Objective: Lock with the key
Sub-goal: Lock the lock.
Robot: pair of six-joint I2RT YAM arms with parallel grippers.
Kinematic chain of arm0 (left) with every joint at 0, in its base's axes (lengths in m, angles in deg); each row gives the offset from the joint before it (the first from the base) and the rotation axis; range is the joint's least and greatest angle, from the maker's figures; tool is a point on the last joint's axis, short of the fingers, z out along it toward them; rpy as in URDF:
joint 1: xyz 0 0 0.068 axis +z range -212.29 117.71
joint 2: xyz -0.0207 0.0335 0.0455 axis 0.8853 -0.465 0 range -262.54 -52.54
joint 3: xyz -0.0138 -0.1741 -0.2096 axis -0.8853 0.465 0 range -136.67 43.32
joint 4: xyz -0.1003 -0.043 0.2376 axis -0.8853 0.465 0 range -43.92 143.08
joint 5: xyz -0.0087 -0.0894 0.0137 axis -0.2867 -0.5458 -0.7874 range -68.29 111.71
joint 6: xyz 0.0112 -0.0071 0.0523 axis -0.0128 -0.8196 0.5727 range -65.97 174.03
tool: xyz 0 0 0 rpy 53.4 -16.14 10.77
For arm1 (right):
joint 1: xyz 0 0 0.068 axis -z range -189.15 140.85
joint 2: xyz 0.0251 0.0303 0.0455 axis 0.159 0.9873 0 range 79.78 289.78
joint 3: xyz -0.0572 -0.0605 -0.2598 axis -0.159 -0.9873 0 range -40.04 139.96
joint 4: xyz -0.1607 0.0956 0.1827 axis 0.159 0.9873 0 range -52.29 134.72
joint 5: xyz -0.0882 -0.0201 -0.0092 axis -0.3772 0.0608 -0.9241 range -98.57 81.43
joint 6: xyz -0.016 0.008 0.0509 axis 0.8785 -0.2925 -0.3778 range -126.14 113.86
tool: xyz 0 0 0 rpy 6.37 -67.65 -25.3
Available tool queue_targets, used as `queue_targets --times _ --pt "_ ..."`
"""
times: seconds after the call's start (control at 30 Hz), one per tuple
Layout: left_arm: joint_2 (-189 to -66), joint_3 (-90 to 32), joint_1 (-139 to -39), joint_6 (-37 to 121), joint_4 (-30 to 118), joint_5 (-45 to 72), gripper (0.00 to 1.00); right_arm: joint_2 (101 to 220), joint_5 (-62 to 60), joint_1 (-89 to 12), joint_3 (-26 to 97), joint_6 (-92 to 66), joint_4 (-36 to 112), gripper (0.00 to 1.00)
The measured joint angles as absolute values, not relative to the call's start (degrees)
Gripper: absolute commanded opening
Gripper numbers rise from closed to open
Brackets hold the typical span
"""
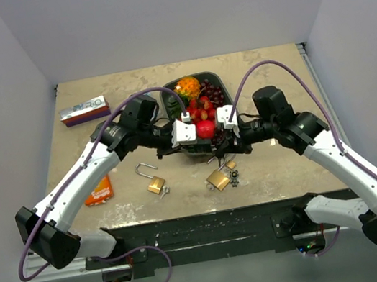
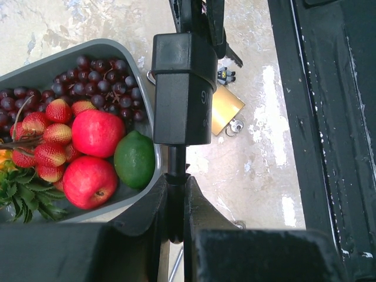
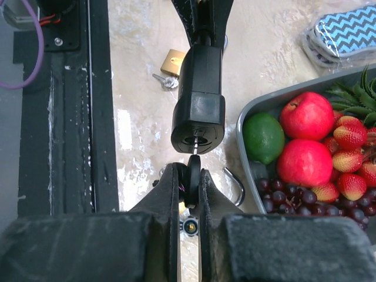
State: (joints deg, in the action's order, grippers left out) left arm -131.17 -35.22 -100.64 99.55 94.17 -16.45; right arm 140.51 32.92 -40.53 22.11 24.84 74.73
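**Key entering a padlock held between two grippers**

The black padlock (image 3: 198,100) is held clear of the table (image 1: 288,167), above its middle and just off the near rim of the fruit tray (image 1: 215,75). The left gripper (image 2: 176,191) is closed almost fully, its fingers pinching the padlock's thin shackle (image 2: 176,161). The body therefore stands out from the jaws, with its keyhole end facing the other arm. The right gripper (image 3: 191,175) is likewise nearly closed, clamped on the dark head of the key (image 3: 194,157). The key's blade meets the keyhole, but how deep it sits cannot be told. An open brass padlock (image 1: 156,185) lies left of middle towards the table's near edge. A second brass padlock (image 1: 217,180) lies on the table nearer that edge than the two grippers. A box (image 1: 84,109) rests near the far left corner.
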Motion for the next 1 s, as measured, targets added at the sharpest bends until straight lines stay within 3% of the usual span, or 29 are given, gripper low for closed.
queue_targets --times 0.3,0.37,0.4,0.47,0.5,1.0 --pt "-131.2 -35.2 -101.8 97.0 94.1 -14.7 0.00 142.9 34.7 -40.5 22.1 24.1 72.8 0.01" --pt "-131.2 -35.2 -101.8 96.5 94.2 -14.3 0.00 143.3 34.8 -40.5 22.1 24.1 72.7 0.28" --pt "-131.2 -35.2 -101.9 96.4 94.2 -14.1 0.00 143.4 34.8 -40.5 22.1 24.1 72.7 0.56" --pt "-131.2 -35.1 -102.1 95.6 93.6 -14.2 0.00 143.7 34.7 -40.7 22.2 24.3 72.5 0.80" --pt "-131.2 -35.1 -102.4 95.6 92.8 -14.9 0.00 144.0 34.6 -41.0 22.5 24.4 72.5 0.98" --pt "-131.1 -35.1 -102.8 95.3 91.1 -18.9 0.00 142.5 34.5 -41.5 22.2 24.1 69.8 0.98"
